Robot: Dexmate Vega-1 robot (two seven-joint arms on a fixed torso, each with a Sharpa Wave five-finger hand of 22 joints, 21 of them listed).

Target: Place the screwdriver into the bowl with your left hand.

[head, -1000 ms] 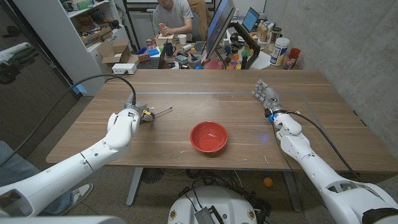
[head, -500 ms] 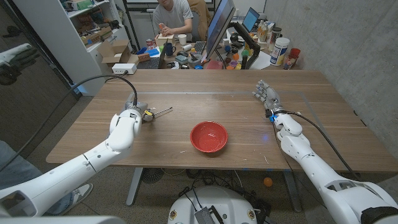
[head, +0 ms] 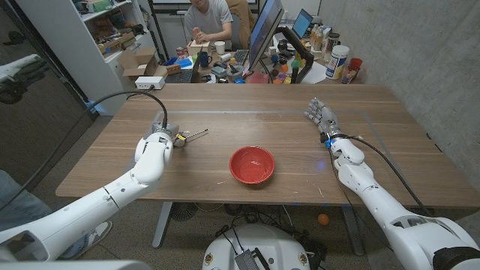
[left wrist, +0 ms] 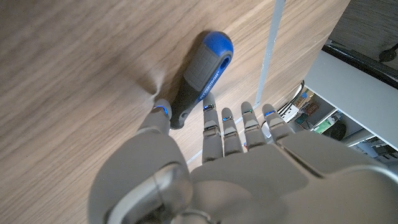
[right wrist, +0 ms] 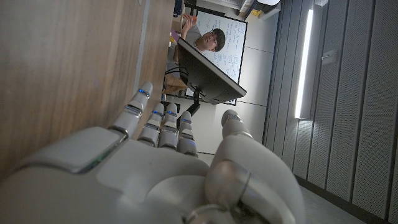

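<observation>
Left hand (head: pixel 160 137) is at the screwdriver (head: pixel 189 136), on the bench's (head: pixel 225 199) left half. In the left wrist view the left hand (left wrist: pixel 205 168) has its fingers (left wrist: pixel 211 124) stretched out over the near end of the blue-and-grey screwdriver (left wrist: pixel 199 81), thumb on one side of the handle, the rest on the other. Fingers are spread and not wrapped around it, so the hand looks released, not yet holding; whether any fingertip touches the handle can't be told.

Screwdriver lies flat on the wood. Handle end is at the hand, metal shaft points away from it toward the bench middle and slightly toward the far edge. Its long axis runs roughly in line with the fingers, so the handle sits straight ahead of the palm.

Red bowl (head: pixel 252 163) sits near the bench centre, well apart from the screwdriver, to the robot's right of it and nearer the robot. Left hand is much closer to the tool than the right.

Right hand (head: pixel 321 116) stands on the right half of the bench, fingers apart, holding nothing, well away from the bowl.

Judgement: next is closing the fingers on the handle, then a lift and a carry rightward to the bowl.
</observation>
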